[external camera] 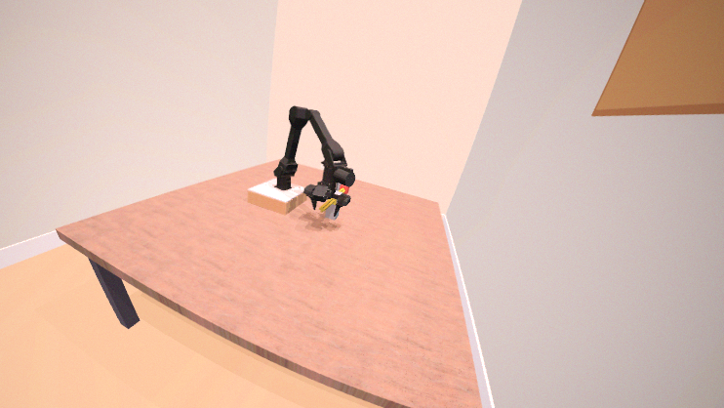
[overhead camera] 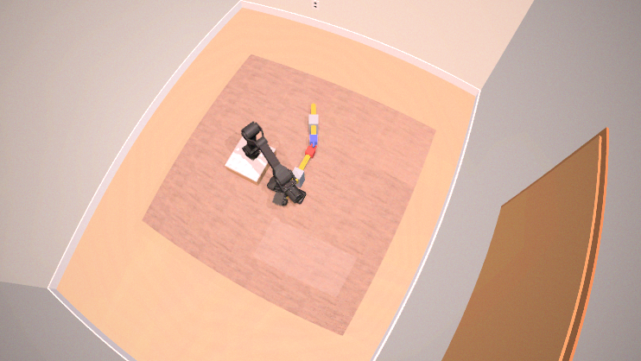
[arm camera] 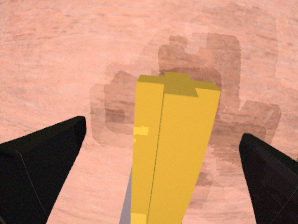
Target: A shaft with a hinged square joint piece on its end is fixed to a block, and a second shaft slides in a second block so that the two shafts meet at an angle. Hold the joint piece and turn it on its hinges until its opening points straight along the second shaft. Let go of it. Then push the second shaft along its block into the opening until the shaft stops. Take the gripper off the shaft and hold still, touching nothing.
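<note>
The first yellow shaft (overhead camera: pixel 313 109) passes through its grey block (overhead camera: pixel 313 119) and carries a blue fork (overhead camera: pixel 313 140) with the red joint piece (overhead camera: pixel 310 152) (external camera: pixel 346 189) hinged on it. In the top view the red piece is turned toward the second yellow shaft (overhead camera: pixel 304 162) (external camera: pixel 328 204) (arm camera: pixel 185 150), whose near end meets it. How deep that end sits cannot be told. The second shaft runs through its own grey block (overhead camera: pixel 298 175) (external camera: pixel 332 212). My gripper (external camera: pixel 325 209) (arm camera: pixel 165 133) is open, its fingers apart on either side of the shaft's outer end, with gaps on both sides.
The arm stands on a white-topped base (overhead camera: pixel 245 167) (external camera: pixel 268 199) to the left of the shafts. The wooden table (overhead camera: pixel 215 197) (external camera: pixel 253 264) lies below the gripper, and shadows of the gripper fall on it. The second block is close beside the gripper.
</note>
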